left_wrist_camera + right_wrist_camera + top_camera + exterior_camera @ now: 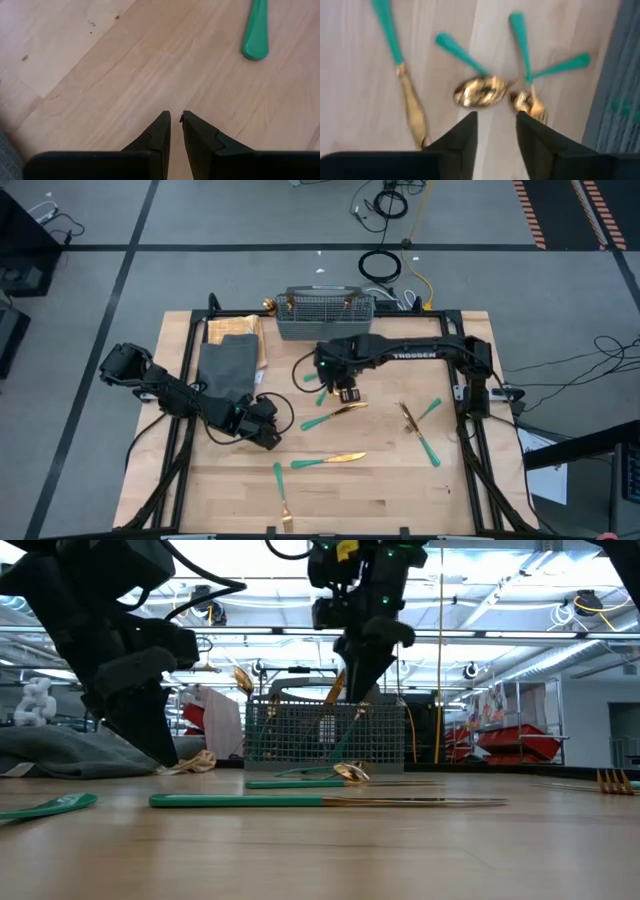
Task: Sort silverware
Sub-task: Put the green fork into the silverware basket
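Hovering above a spoon [481, 91] on the surface [400, 480], right hand [495, 131] parted and empty, left hand [175, 131] narrowly parted, empty, near the cloth [228, 365].

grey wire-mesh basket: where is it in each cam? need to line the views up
High view: the grey wire-mesh basket sits at the table's far edge, centre.
Low view: mid-picture, at the back of the table.
Left wrist view: not in it.
Right wrist view: probably the grey strip at one edge; too blurred to be sure.
Shared landmark: the right gripper, just in front of the basket.
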